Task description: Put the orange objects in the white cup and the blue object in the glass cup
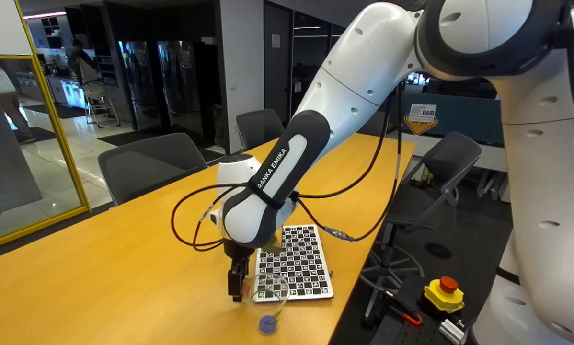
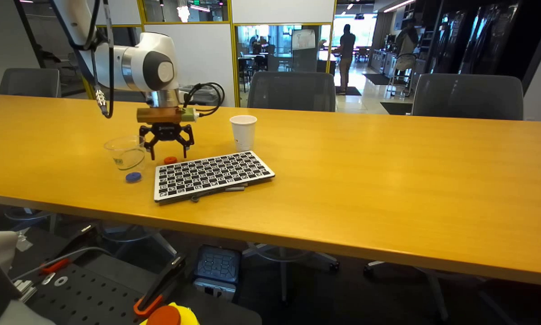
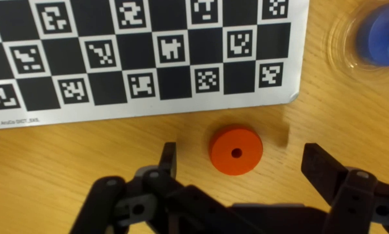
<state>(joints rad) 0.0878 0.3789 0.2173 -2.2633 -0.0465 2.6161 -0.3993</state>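
Note:
One orange object [image 2: 170, 160], a round disc with a centre hole, lies flat on the table beside the checkered board. It also shows in the wrist view [image 3: 236, 159]. My gripper [image 2: 169, 156] is open above it, one finger on each side, apart from it in the wrist view. The blue object [image 2: 133, 177] appears to lie at the bottom of the clear glass cup [image 2: 125, 146]; both also show in an exterior view [image 1: 268, 325]. The white cup [image 2: 243, 133] stands upright behind the board. Its inside is hidden, and no other orange pieces show.
The black-and-white checkered board [image 2: 212, 174] lies right beside the orange disc; it fills the upper left of the wrist view [image 3: 142, 55]. The glass cup stands close to the gripper on one side. Chairs [image 1: 150, 163] stand around the table.

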